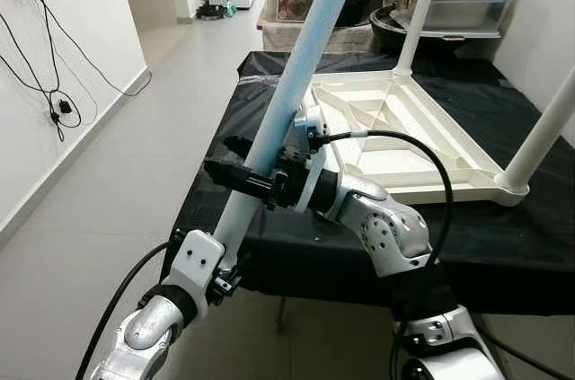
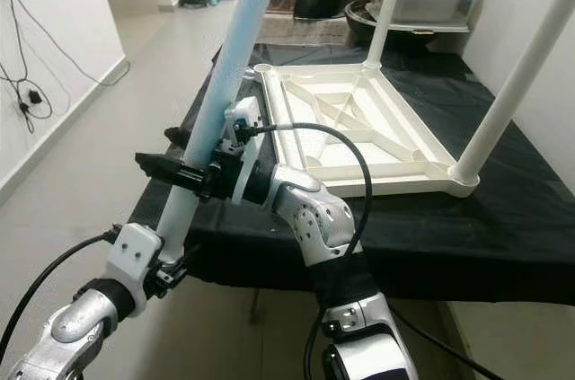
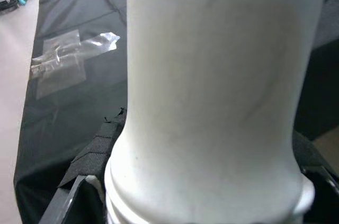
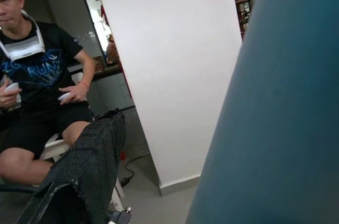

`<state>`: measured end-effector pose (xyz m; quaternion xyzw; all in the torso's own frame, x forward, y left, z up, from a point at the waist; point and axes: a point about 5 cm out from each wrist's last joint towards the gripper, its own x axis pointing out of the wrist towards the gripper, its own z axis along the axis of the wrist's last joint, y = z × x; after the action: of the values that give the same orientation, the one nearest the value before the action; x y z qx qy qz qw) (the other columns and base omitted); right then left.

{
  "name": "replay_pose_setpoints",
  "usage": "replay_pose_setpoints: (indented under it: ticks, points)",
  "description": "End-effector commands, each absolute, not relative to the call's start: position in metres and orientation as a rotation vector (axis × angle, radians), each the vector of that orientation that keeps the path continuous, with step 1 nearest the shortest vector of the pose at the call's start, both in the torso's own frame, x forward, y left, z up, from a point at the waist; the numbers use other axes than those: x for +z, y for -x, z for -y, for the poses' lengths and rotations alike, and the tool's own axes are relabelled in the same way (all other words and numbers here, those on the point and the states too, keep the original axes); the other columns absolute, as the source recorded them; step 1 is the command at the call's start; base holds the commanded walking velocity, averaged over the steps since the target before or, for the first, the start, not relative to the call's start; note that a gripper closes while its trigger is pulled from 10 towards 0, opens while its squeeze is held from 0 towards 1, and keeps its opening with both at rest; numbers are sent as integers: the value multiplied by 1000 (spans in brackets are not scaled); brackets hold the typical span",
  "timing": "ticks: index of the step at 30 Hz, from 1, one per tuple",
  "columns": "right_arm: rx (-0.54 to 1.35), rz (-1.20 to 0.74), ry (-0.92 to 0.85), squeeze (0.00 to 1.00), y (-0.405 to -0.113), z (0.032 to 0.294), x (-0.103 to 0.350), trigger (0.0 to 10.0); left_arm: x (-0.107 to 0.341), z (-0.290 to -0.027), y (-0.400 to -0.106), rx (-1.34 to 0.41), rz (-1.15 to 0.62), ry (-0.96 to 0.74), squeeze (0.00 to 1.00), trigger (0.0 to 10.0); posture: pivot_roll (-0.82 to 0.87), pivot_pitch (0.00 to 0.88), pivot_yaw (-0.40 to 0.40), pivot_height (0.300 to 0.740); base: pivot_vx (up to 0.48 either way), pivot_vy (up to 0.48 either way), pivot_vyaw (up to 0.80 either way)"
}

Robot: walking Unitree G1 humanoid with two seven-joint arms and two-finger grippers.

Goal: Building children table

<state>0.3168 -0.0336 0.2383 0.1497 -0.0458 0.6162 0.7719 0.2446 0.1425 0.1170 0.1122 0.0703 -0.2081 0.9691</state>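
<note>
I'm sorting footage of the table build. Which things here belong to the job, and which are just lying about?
Job: table leg held by left gripper and right gripper; upturned tabletop with two fitted legs.

Lying about: plastic bags, storage boxes, wall cables.

Both arms raised forward, left gripper (image 1: pixel 226 274) low, right gripper (image 1: pixel 235 167) above, fingers clamped.

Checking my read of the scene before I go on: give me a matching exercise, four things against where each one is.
Things:
1. blue table leg
2. upturned tabletop
3. left gripper
4. right gripper

Places:
A. lying on the black cloth
B. clamped on the leg's lower end
C. held slanting in both grippers
D. gripping the leg higher up, mid-shaft

Pairs: 1-C, 2-A, 3-B, 4-D
</note>
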Motion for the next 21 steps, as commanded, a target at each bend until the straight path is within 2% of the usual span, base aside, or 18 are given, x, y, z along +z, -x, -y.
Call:
replay_pose_setpoints:
  ticks: [1, 21]
  points:
    - [1377, 91, -310, 0, -311, 23, 238, 10000, 115, -140, -247, -441, -147, -254, 0, 10000, 85, 29, -9, 740, 0, 0, 0]
    - [1347, 82, -339, 0, -311, 17, 233, 10000, 119, -124, -258, -482, -104, -256, 0, 10000, 85, 29, -9, 740, 0, 0, 0]
